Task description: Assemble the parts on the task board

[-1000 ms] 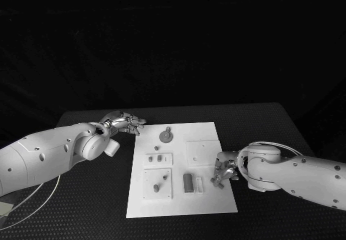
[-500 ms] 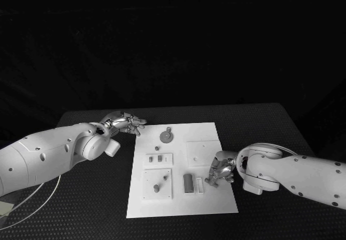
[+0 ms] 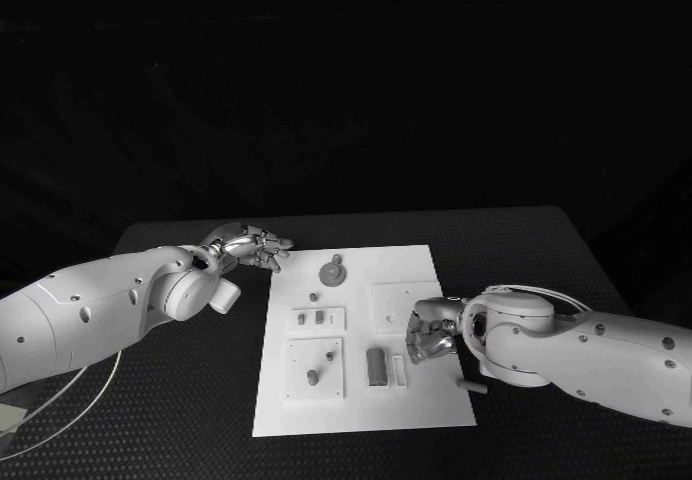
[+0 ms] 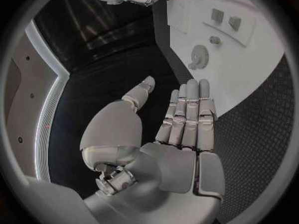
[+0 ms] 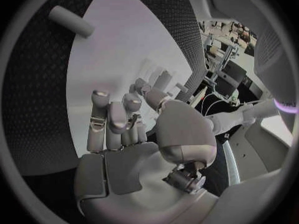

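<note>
The white task board (image 3: 418,405) lies in the middle of the black table. On it sit a grey gear (image 3: 333,272), two small pieces (image 3: 310,319) in a plate, a peg (image 3: 312,377) and a dark bar (image 3: 376,365). My right hand (image 3: 430,335) hovers over the board's right half beside the bar, fingers loosely bent, with nothing in them (image 5: 124,129). A pale cylinder (image 3: 470,384) lies on the mat by the board's right edge (image 5: 70,21). My left hand (image 3: 248,245) hangs off the board's far left corner, fingers straight and empty (image 4: 181,129), with the gear (image 4: 199,55) beyond it.
A square recessed plate (image 3: 405,303) sits on the board just beyond the right hand. Black mat surrounds the board on all sides, with open room to the far right (image 3: 534,250). My right forearm (image 3: 606,355) crosses the table's near right.
My right hand has moved left, from the board's right edge to over the board. The pale cylinder now lies uncovered beside the board's right edge. The left arm has stayed put.
</note>
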